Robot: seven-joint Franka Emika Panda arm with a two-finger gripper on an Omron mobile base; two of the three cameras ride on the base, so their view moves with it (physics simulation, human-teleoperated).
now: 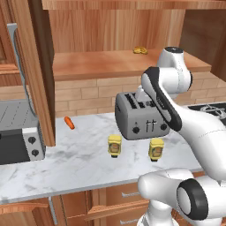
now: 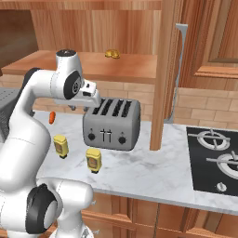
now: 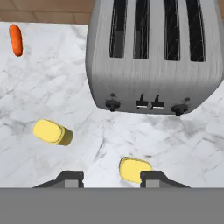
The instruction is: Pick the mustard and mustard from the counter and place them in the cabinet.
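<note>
Two small yellow squeeze mustard bottles (image 1: pixel 114 145) (image 1: pixel 156 148) upright on white marbled counter (image 1: pixel 66 163), near silver four-slot toaster (image 1: pixel 139 115). Gripper (image 3: pixel 111 177) above right bottle, fingers wide open, empty, positioned for descent. Reddish-brown wooden cabinet (image 1: pixel 114 62) shelf awaits.

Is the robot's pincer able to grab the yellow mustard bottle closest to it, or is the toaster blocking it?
Probably yes. The pincer hangs above the counter, the nearer mustard bottle stands below by one fingertip, and the toaster sits farther back, apart from it. And the pincer looks open, so it need not open first.
</note>
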